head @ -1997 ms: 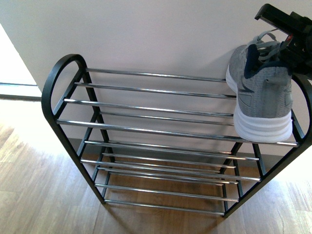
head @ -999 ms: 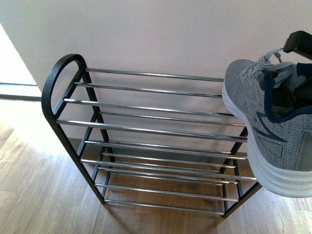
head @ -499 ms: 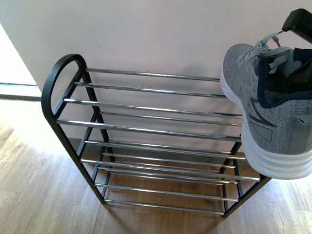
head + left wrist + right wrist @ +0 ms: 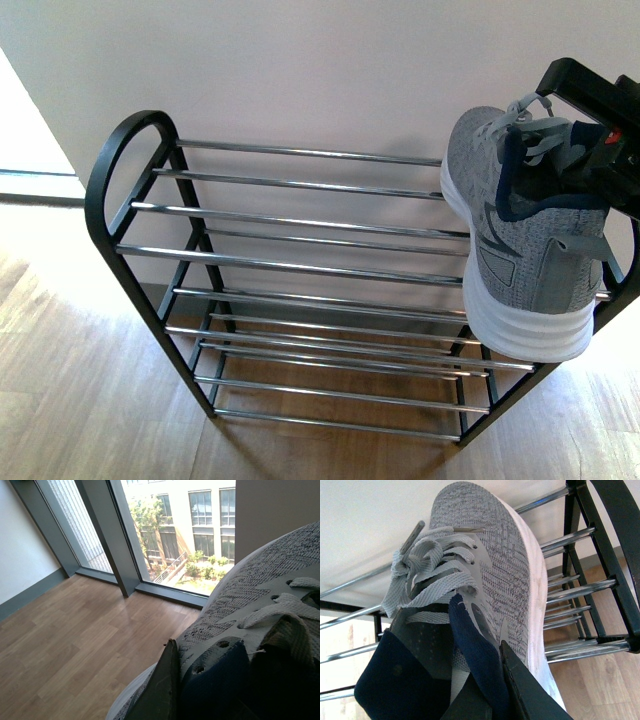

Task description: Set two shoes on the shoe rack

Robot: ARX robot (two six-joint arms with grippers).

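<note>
The shoe rack (image 4: 290, 268) stands against the wall with black side frames and chrome bars; its bars also show in the right wrist view (image 4: 572, 585). My right gripper (image 4: 590, 150) is shut on a grey knit shoe (image 4: 515, 240) by its navy-lined collar, holding it tilted, toe up, over the rack's right end. The same shoe fills the right wrist view (image 4: 490, 565), with the gripper (image 4: 492, 690) clamped on its side wall. My left gripper (image 4: 200, 690) is shut on the other grey shoe (image 4: 250, 590); it is out of the front view.
A pale wall (image 4: 320, 70) runs behind the rack. Wooden floor (image 4: 90, 400) lies in front and to the left. In the left wrist view, wood floor (image 4: 75, 630) leads to tall windows (image 4: 165, 535).
The right gripper has swung the shoe leftward, so it now hangs more upright over the rack's right end.
</note>
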